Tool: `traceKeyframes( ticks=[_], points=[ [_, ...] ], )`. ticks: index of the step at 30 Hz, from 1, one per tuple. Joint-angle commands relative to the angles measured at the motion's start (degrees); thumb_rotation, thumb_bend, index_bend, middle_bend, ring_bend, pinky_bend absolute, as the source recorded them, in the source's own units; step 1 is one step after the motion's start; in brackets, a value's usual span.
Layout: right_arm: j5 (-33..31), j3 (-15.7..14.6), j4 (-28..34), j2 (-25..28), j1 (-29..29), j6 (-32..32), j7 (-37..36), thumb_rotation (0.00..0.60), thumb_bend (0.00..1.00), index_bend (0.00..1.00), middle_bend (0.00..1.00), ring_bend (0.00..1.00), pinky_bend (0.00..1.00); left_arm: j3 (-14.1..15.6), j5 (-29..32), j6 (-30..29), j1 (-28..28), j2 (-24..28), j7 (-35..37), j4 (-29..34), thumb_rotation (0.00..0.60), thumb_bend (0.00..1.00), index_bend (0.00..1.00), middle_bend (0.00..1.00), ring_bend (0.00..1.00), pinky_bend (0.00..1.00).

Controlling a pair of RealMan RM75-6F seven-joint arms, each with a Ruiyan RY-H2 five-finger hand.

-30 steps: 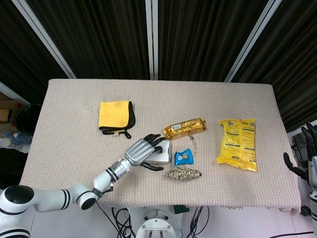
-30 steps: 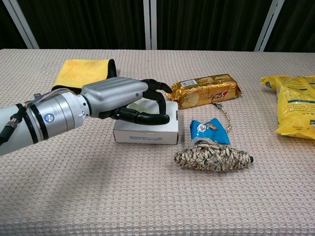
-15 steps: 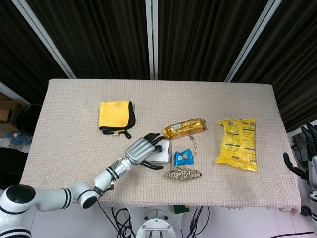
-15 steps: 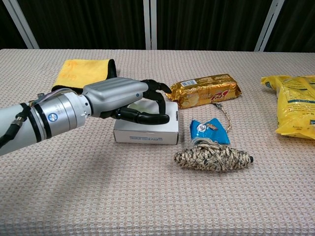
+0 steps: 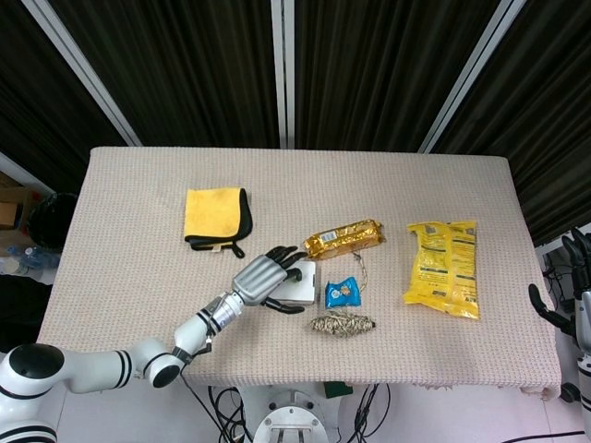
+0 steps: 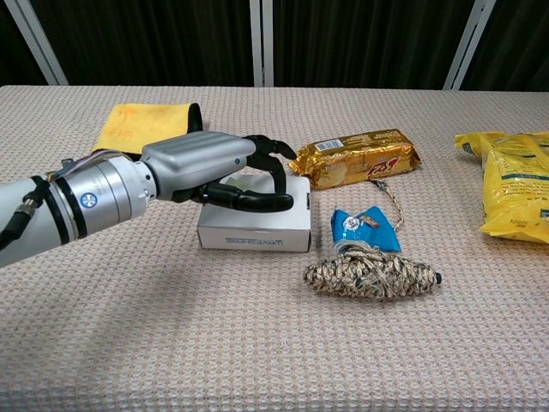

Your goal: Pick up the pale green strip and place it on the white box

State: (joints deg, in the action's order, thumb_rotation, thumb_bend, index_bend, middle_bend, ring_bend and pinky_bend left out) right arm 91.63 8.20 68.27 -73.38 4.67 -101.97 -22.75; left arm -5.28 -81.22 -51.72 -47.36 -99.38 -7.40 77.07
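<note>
One hand did the work: my left hand (image 6: 219, 167) hung over the white box (image 6: 254, 230), its dark fingers (image 6: 257, 203) bent down over the top. I could not tell if it held anything. The pale green strip showed partly in the chest view, at the top of the box behind my fingers. It may have been in my hold or already on the box. So I judged the job near its end, but I could not call it done. If the strip lay there, I had only to let go and lift away.

From the box, a blue packet (image 5: 341, 293) lay at 3 o'clock, a rope bundle (image 5: 342, 325) at 4 o'clock, a gold snack pack (image 5: 344, 239) at 1 o'clock and a yellow cloth (image 5: 216, 214) at 10 o'clock.

The chest view showed the box front and my bent fingers close up. Only the head view showed my right hand (image 5: 565, 286), off the table edge at 3 o'clock. It was partly cut off, so I could not tell if it was wide or closed.
</note>
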Motion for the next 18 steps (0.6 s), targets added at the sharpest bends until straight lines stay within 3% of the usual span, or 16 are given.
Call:
traceKeyframes(
  ticks=[1, 18],
  points=[
    [0.01, -0.05, 0.01, -0.02, 0.0, 0.07, 0.06, 0.6, 0.32, 0.0, 0.0, 0.0, 0.0, 0.15, 0.22, 0.35, -0.05, -0.08, -0.18, -0.19, 0.0, 0.0, 0.35, 0.08, 0.0, 0.12],
    [0.34, -0.24, 0.01, -0.39, 0.23, 0.25, 0.34, 0.6, 0.32, 0.0, 0.0, 0.0, 0.0, 1.11, -1.51, -2.2, 1.2, 2.01, -0.46, 3.3, 0.0, 0.0, 0.36, 0.08, 0.0, 0.12]
  ],
)
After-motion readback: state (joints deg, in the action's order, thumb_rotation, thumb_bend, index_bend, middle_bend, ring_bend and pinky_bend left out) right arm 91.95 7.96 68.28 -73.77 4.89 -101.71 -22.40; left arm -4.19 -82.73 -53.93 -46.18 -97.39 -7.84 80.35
